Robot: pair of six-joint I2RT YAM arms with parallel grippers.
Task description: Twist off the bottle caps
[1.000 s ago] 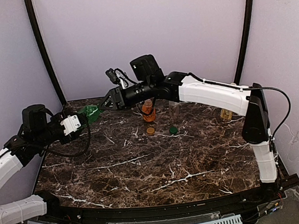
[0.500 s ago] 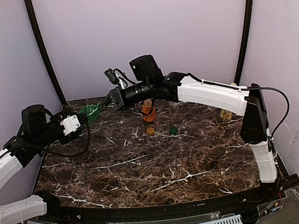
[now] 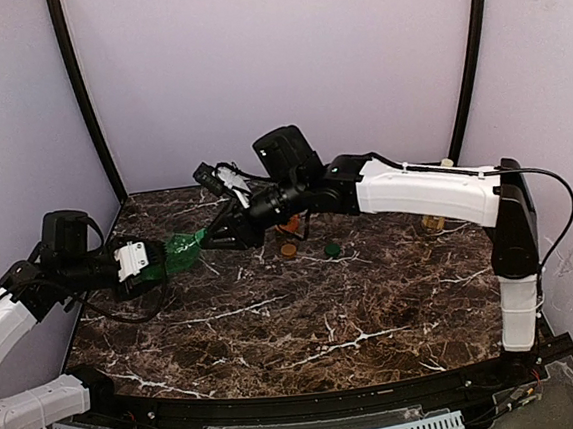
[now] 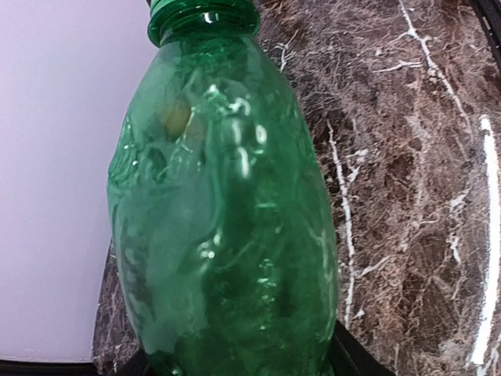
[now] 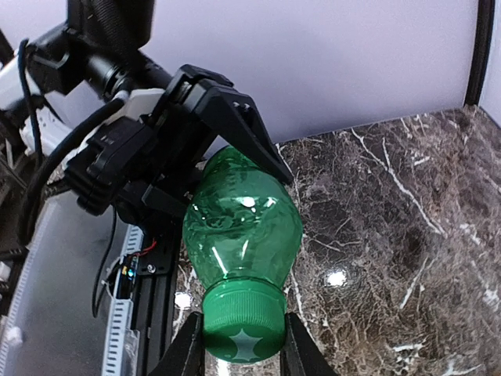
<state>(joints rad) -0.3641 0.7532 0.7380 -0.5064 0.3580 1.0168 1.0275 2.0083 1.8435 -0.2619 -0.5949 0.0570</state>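
Observation:
My left gripper (image 3: 159, 266) is shut on a green plastic bottle (image 3: 177, 253) and holds it on its side above the left of the table. The bottle fills the left wrist view (image 4: 227, 219), with the gripper (image 4: 243, 362) round its lower body. My right gripper (image 3: 211, 238) is shut on the bottle's bright green cap (image 5: 243, 330), which sits on the bottle's neck; my right gripper (image 5: 241, 348) has a finger on each side of it. A tan-gold cap (image 3: 288, 248) and a dark green cap (image 3: 332, 250) lie loose on the table. The pale yellow cap is on the pale yellowish bottle at the back right.
An orange bottle (image 3: 290, 222) stands behind my right arm at the back middle. A pale yellowish bottle (image 3: 433, 222) stands at the back right. The dark marble table (image 3: 306, 323) has a black rail along its near edge, and purple walls close it in.
Both grippers and the green bottle have moved down and toward the near side from the back left corner. The right gripper now sits round the cap.

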